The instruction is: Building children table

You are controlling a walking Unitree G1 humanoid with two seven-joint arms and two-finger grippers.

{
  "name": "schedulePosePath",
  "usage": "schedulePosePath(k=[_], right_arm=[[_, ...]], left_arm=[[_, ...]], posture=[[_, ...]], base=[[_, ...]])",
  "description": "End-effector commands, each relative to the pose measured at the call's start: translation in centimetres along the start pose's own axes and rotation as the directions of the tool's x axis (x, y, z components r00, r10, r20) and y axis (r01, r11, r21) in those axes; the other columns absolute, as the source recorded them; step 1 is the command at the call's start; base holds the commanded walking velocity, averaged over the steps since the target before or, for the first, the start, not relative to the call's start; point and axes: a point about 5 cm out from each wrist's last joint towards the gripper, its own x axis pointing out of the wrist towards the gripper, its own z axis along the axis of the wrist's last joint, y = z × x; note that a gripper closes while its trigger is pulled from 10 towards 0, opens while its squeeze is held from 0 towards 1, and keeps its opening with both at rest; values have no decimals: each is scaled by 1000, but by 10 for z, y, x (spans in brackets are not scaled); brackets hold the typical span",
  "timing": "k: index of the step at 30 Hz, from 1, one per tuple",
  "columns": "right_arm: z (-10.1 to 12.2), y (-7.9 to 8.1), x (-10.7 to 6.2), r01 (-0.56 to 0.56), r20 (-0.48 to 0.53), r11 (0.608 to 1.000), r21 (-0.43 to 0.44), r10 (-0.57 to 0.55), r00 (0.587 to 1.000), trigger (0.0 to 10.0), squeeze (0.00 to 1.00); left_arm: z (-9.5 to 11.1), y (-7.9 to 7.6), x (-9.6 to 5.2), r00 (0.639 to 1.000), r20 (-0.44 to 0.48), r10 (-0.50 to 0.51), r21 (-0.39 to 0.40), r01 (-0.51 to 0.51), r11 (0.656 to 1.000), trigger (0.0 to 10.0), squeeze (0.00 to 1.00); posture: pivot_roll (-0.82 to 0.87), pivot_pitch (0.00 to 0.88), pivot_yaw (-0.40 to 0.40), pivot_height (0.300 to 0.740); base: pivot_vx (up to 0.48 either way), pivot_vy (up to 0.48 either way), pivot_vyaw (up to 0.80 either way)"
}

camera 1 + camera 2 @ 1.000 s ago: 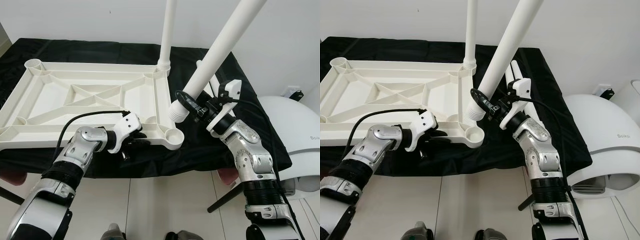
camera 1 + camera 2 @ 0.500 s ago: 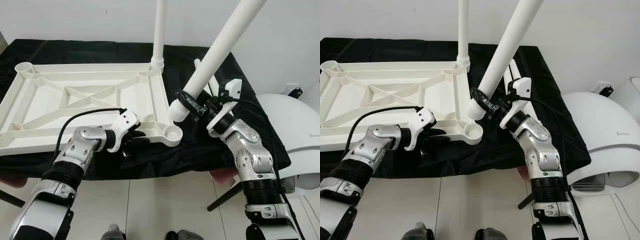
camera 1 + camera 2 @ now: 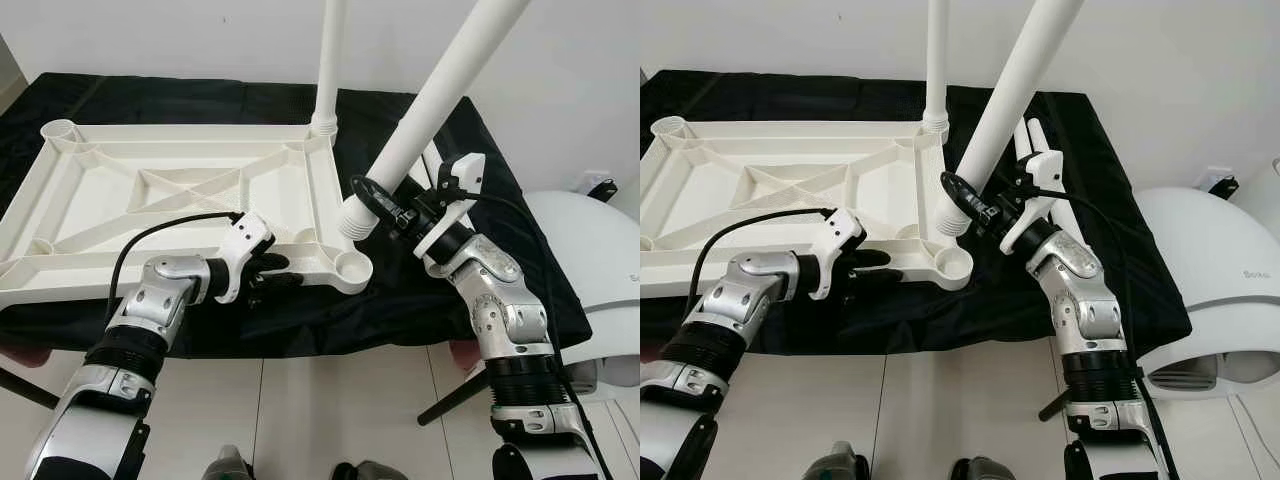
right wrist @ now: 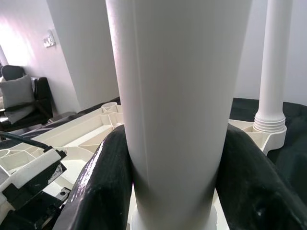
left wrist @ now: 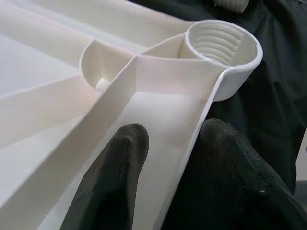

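Black cloth point(image 3: 430, 290): covers the work surface, I see it under everything.
Tabletop point(image 3: 180, 195): white plastic kids' tabletop, lying underside up on the cloth, ribs and corner sockets facing me.
Held leg point(image 3: 440, 90): long white tube, tilted, threaded end low, just above and beside the near-right corner socket point(image 3: 352, 267); not in it.
Fitted leg point(image 3: 329, 60): stands upright in the far-right corner socket.
Spare legs point(image 3: 1035, 140): white tubes lying on the cloth behind my R arm.
R gripper point(image 3: 385, 208): clamped round the held leg near its threaded end; R wrist cam shows both black fingers point(image 4: 103, 187) pressed against the tube, one each side.
L gripper point(image 3: 272, 272): narrow, open astride the tabletop's near edge close to the empty socket; L wrist cam shows one finger point(image 5: 112, 182) inside the rim, the other outside on the cloth side.
Wrist vs head: L wrist cam shows the thread ridges inside the socket; head cams don't resolve them.
White rounded appliance point(image 3: 1220, 290): on the floor to my right.
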Motion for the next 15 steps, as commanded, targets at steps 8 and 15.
schedulePosePath(k=[8,15], right_arm=[[5,0,3,-21,13,1000,-11,21,1000,10000,0],[5,0,1,-18,8,1000,-14,19,1000,10000,0]], left_arm=[[13,-14,19,999,32,-35,18,34,999,10000,0],[9,-14,25,1000,-3,-19,20,19,1000,10000,0]], posture=[[11,43,-22,740],[3,48,-19,740]], base=[[0,0,0],[0,0,0]])
